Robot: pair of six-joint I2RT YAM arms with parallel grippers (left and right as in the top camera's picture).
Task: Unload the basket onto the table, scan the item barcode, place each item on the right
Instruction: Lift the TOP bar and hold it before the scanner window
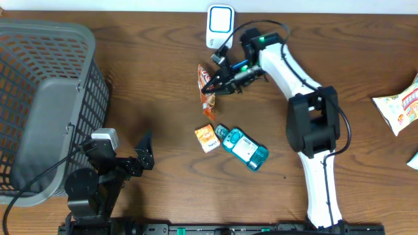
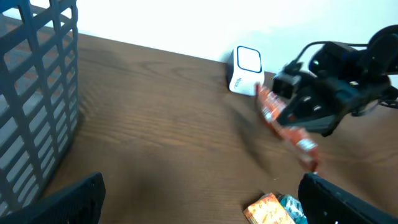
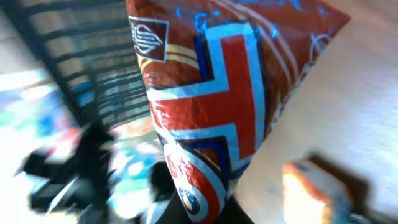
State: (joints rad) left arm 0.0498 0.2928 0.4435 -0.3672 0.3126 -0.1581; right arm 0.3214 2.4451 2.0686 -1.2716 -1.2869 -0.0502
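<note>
Basket [image 1: 46,98] walls rise closest to the overhead camera, filling the table's [image 1: 150,78] left end, and its grey bars also crowd the left edge of the left wrist view. Just right of it, near the front edge, the left gripper [image 1: 145,151] is held high with its jaws spread wide and nothing between them; both fingers [image 2: 68,199] frame bare wood. Further right, mid-table, a small orange sachet [image 1: 206,138] lies touching a teal pack [image 1: 243,147]. Behind these, the red-and-orange packet [image 1: 208,101] is pinched in the right gripper [image 1: 219,81], whose jaws are clamped on it. It hangs tilted, upper end toward the scanner [image 1: 220,26], which stands upright at the far edge just beside it. From the left wrist the packet [image 2: 286,121] slants down from the black gripper, with the scanner [image 2: 247,70] just left of it. In the right wrist view the packet [image 3: 211,106] fills most of the frame. At the far right edge lies a pale snack bag [image 1: 398,108], well apart.
</note>
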